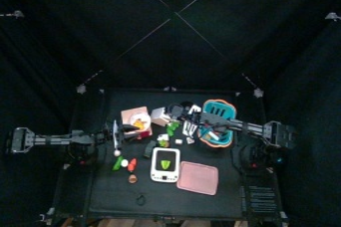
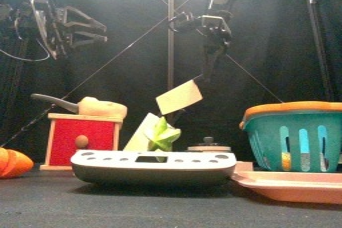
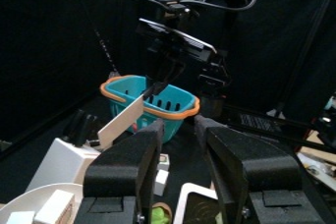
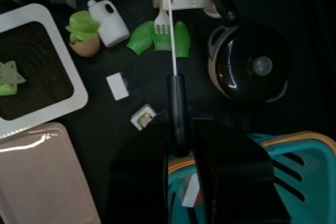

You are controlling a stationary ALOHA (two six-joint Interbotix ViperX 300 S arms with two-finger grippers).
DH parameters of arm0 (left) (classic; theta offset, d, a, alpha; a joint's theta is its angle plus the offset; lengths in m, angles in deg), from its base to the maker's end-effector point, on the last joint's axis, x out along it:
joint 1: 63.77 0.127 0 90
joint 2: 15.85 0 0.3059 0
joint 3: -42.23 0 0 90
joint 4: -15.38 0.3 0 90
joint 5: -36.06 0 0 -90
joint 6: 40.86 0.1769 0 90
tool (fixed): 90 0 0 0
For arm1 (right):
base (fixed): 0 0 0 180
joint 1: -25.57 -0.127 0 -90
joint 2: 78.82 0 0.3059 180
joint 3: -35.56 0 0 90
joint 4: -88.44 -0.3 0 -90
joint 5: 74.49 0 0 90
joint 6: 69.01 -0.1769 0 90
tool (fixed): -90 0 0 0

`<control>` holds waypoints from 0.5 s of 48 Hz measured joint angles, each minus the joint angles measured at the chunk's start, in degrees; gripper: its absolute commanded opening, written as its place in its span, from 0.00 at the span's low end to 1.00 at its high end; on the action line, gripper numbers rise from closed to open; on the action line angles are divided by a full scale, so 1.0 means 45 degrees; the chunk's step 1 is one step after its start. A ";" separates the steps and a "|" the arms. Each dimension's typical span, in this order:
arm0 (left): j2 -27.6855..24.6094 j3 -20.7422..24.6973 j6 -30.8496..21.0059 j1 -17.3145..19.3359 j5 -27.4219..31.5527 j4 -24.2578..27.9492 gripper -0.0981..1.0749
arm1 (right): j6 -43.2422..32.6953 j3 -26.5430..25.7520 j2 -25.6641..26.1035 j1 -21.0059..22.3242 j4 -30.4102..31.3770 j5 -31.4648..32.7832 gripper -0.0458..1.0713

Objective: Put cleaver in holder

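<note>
The cleaver [image 2: 181, 96] is gripped by its handle in the right claw [image 2: 211, 34] and hangs clear above the tabletop [image 2: 54, 197], blade below the claw. The holder [image 1: 170, 113] lies beneath, still without the cleaver. The left claw [image 3: 178, 184] stands spread, empty.
</note>
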 measured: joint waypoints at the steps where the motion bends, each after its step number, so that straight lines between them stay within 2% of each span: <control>1: 0.0000 0.0000 0.0020 0.0000 0.0000 0.0000 0.71 | 0.0000 0.0000 -0.0020 0.0039 0.0000 0.0000 0.47; 24: 0.0020 -0.0059 0.0000 0.0020 0.0000 0.0000 0.71 | 0.0098 0.0000 -0.0430 0.0312 -0.0020 -0.0039 0.47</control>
